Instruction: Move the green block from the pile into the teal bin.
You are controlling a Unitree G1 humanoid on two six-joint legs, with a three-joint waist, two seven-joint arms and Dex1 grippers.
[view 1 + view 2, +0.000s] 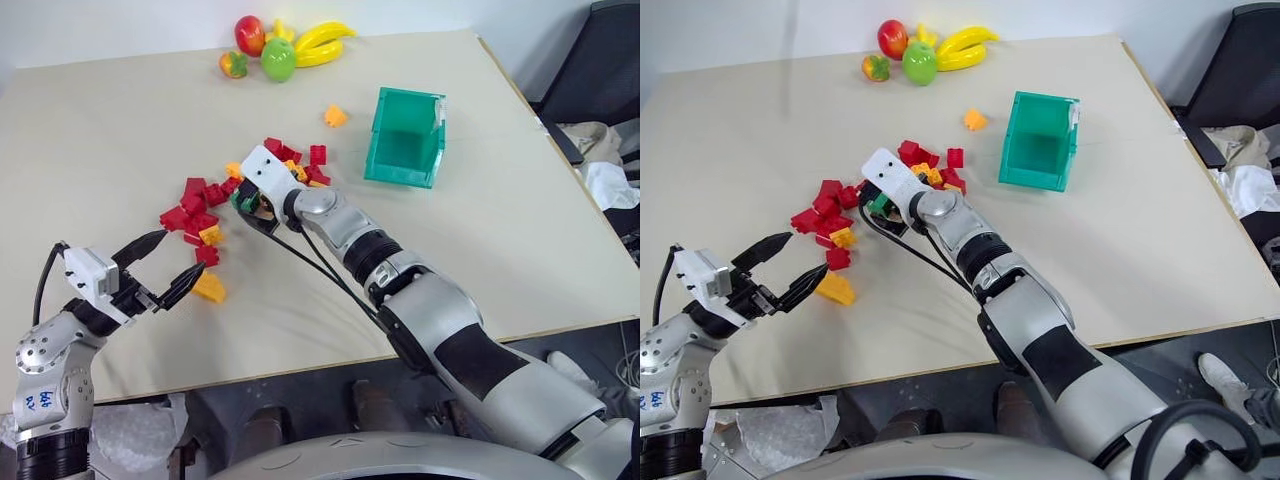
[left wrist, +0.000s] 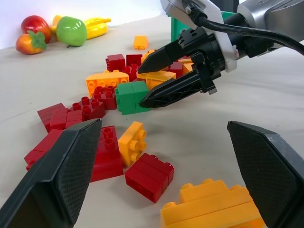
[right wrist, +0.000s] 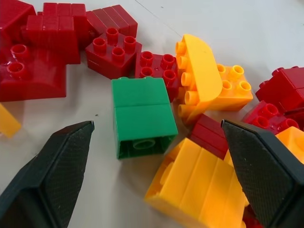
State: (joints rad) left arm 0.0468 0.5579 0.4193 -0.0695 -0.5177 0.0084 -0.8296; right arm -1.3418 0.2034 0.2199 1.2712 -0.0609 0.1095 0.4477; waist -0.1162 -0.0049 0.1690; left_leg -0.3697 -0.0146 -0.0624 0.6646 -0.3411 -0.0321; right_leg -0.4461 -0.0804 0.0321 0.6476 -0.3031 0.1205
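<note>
On the beige table (image 1: 120,120), your pile (image 1: 205,215) is the landmark. The green block (image 3: 141,116) lies on its side at the pile's middle, unheld, between your right gripper's (image 2: 159,78) spread fingers. The left gripper (image 1: 160,268) hovers open at the pile's near edge. The teal bin (image 1: 405,138) stands well right of the pile.

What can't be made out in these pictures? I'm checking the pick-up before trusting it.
- Green block: in the head views the right tool and its wrist hide part of it.
- Teal bin: the near wall hides part of its floor.
- Contact: the left wrist view doesn't settle whether the open right tool touches the block.
- Pile: bricks underneath are covered by those above.
</note>
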